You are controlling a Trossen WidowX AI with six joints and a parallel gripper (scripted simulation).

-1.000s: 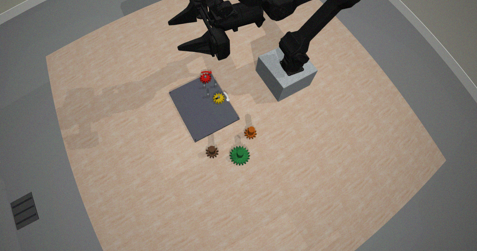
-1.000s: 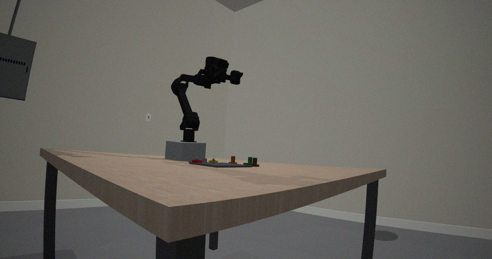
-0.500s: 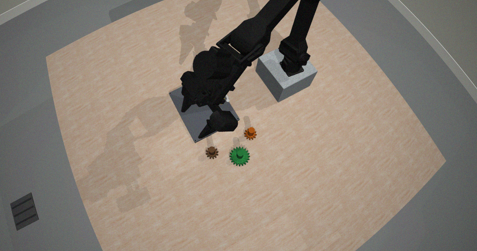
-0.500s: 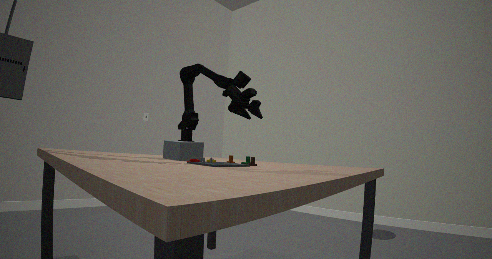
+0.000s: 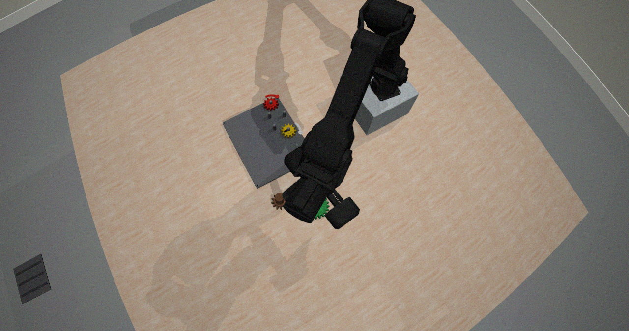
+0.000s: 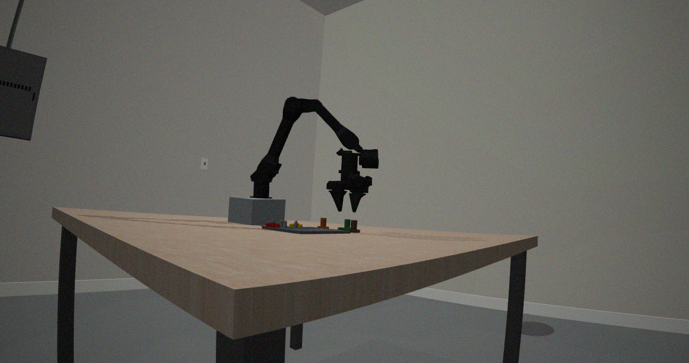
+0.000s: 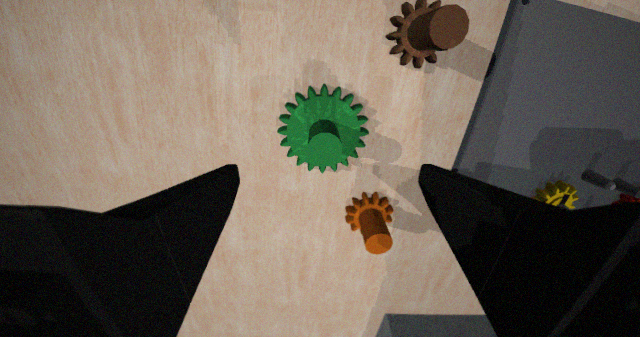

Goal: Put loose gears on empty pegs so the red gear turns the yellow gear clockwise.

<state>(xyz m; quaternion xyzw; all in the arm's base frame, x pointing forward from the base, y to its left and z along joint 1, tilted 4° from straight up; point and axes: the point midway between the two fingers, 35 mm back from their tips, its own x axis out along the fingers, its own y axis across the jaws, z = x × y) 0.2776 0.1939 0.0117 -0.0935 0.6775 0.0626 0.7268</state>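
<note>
My gripper (image 6: pixel 346 210) (image 7: pixel 330 173) is open and empty, pointing down above the loose gears. The green gear (image 5: pixel 322 209) (image 6: pixel 347 224) (image 7: pixel 323 149) stands below, just ahead of the fingertip gap in the wrist view. The smaller orange gear (image 6: pixel 323 223) (image 7: pixel 370 217) stands beside it; the arm hides it in the top view. The brown gear (image 5: pixel 278 200) (image 6: pixel 353 225) (image 7: pixel 449 27) stands near the board's corner. On the grey board (image 5: pixel 250 151) (image 7: pixel 575 77) sit the red gear (image 5: pixel 271 104) (image 6: pixel 272 224) and the yellow gear (image 5: pixel 288 131) (image 7: pixel 555 193). Three empty pegs, one a grey peg (image 5: pixel 269 115), stand between them.
The red arrow (image 5: pixel 272 96) and the white arrow (image 5: pixel 299 128) lie beside their gears. The arm's grey base block (image 5: pixel 389 113) (image 6: pixel 256 210) stands on the wooden table (image 5: pixel 154 153) (image 6: pixel 298 259). The arm passes over the board's right corner in the top view.
</note>
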